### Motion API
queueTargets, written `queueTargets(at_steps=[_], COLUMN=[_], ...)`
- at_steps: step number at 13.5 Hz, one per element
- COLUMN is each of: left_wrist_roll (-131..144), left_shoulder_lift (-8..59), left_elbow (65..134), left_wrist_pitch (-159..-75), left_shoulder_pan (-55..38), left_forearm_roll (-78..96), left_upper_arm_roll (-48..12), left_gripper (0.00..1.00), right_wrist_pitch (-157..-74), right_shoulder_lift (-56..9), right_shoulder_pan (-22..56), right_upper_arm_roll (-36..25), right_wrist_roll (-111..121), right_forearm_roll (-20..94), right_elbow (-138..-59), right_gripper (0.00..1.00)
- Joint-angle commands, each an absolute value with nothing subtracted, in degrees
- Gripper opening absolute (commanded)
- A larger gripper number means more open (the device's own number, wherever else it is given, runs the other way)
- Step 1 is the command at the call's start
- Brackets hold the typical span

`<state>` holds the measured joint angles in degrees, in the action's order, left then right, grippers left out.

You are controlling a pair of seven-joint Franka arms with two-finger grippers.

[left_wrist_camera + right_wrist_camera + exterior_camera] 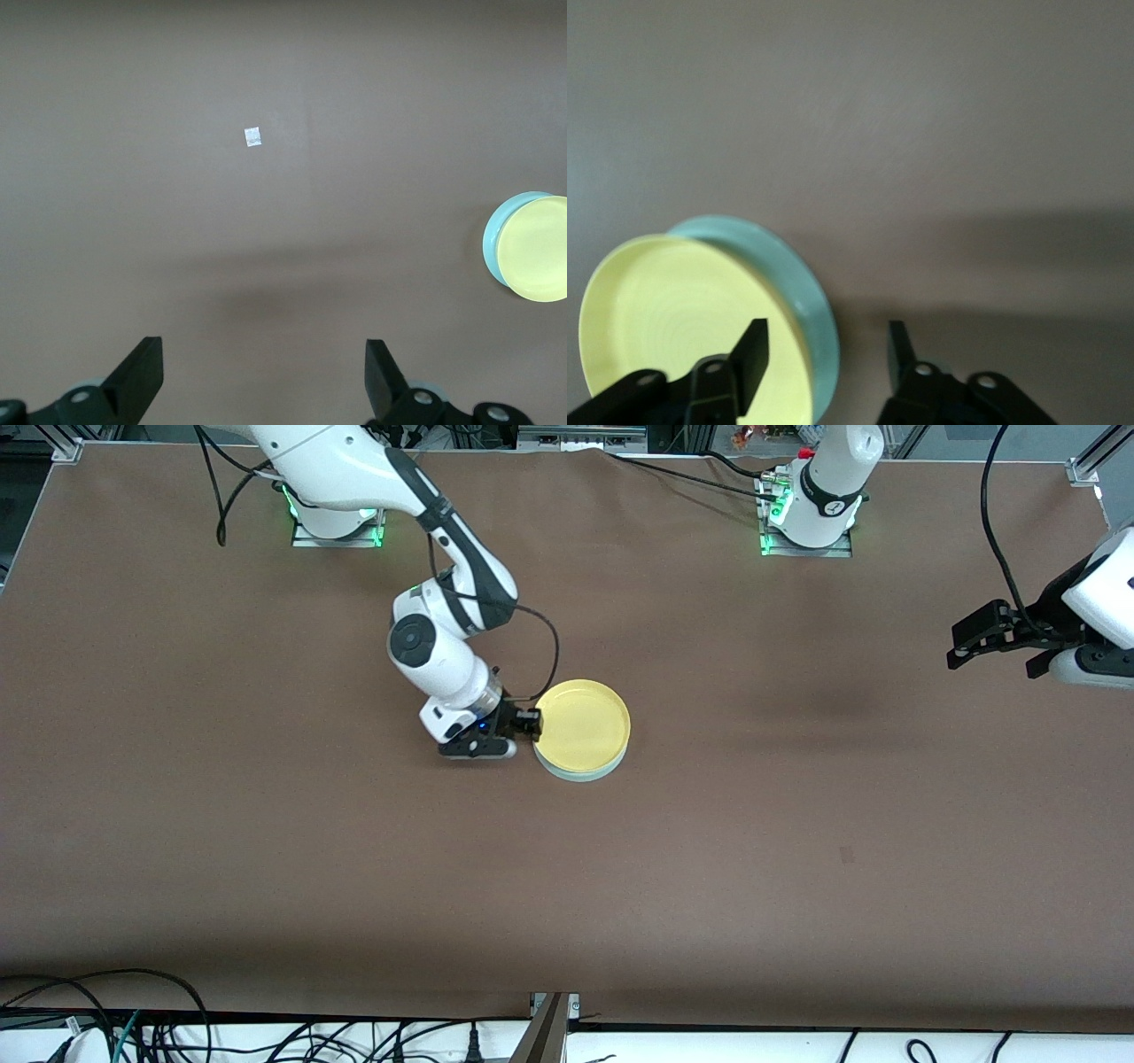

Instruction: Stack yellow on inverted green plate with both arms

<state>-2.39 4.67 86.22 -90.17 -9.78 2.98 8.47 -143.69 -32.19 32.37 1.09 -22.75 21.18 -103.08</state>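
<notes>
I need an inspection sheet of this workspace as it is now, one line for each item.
Surface: brown table cover, with a small white scrap on it.
Job's things: round pale-yellow plastic plate sits on the round pale mint-green plastic plate, slightly offset.
Clutter: nothing seen besides the scrap.
Grippers: right tool at the yellow plate's rim, fingers apart, one finger over the plate; left tool open, waiting above the left arm's end of the table.
Cables: black cables near the bases and along the front edge.
Surroundings: metal frame at the corners.

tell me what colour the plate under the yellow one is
Pale mint green plate, clearest in the right wrist view.
</notes>
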Motion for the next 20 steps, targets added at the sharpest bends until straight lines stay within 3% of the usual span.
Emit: queueTargets(at_steps=[1,4,14,16,19,20], left_wrist_roll=[-3.3,-3.3,-3.3,-3.3,-3.0,-2.9], left_shoulder_lift=[6.0,6.6,6.7,6.7,6.7,6.6], left_elbow=[83.9,83.9,83.9,83.9,84.0,83.9], left_wrist_pitch=[-89.8,-89.8,-89.7,-89.7,-89.4,-89.4], left_shoulder_pan=[-9.9,-10.0,-10.1,-10.1,-10.1,-10.1], left_forearm_roll=[-1.3,-3.1,-2.9,-2.8,-2.5,-2.5], left_upper_arm_roll=[8.4,8.3,8.3,8.3,8.3,8.3], left_gripper=[1.0,1.0,1.0,1.0,1.0,1.0], right_wrist_pitch=[-123.6,-111.1,-91.1,-88.9,-84.9,-85.0], right_shoulder_lift=[-30.6,-30.6,-18.7,-15.0,-10.1,-8.0], right_shoulder_pan=[31.6,30.0,28.9,24.5,11.5,10.0], right_upper_arm_roll=[-5.9,-12.1,-30.0,-27.1,-13.5,-12.8], right_wrist_roll=[-18.7,-11.2,11.2,11.5,12.0,11.6], right_forearm_roll=[19.1,15.4,10.3,10.2,3.2,1.7], right_elbow=[-92.1,-85.2,-84.7,-85.2,-85.3,-85.3], right_gripper=[1.0,1.0,1.0,1.0,1.0,1.0])
